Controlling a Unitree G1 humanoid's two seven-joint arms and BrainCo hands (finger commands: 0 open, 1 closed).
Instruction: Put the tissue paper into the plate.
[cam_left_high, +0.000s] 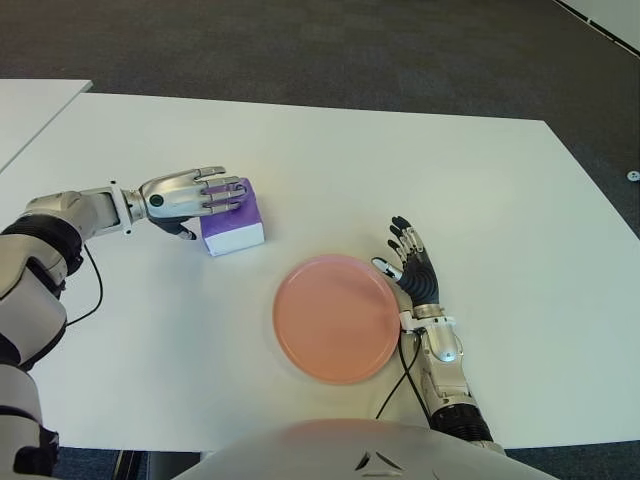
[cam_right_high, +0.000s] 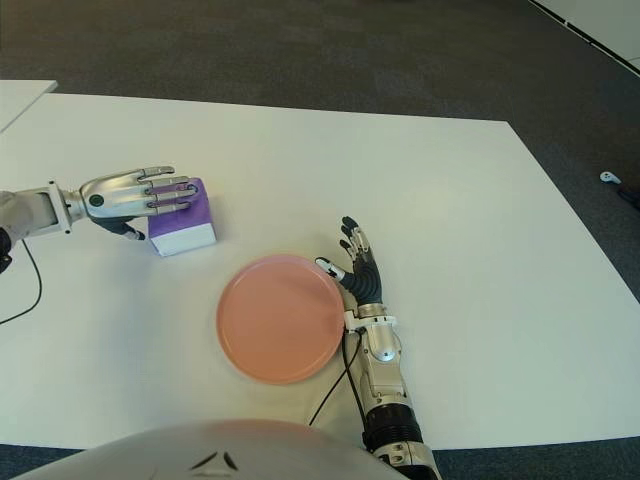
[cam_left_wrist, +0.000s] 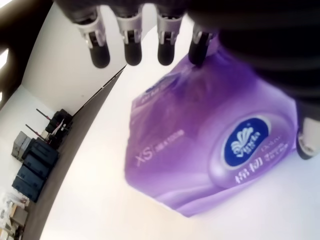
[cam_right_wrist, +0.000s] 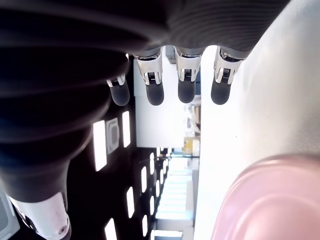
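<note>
Hovering over tissue pack (cam_left_high: 233, 222), left hand (cam_left_high: 190, 195) fingers extended, ungrasped; plate (cam_left_high: 338, 318) toward the idle, open right hand (cam_left_high: 413, 270).

White table (cam_left_high: 500, 200) in front of me. On it: purple tissue pack (cam_left_high: 233, 228) left of centre frame, pink plate (cam_left_high: 337, 317) lower centre, apart from the pack.

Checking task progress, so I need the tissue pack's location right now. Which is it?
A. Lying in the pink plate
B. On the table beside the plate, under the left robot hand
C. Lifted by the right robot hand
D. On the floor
B: the purple tissue pack sits on the white table, the left robot hand over it with fingers extended, while the pink plate holds nothing.
</note>
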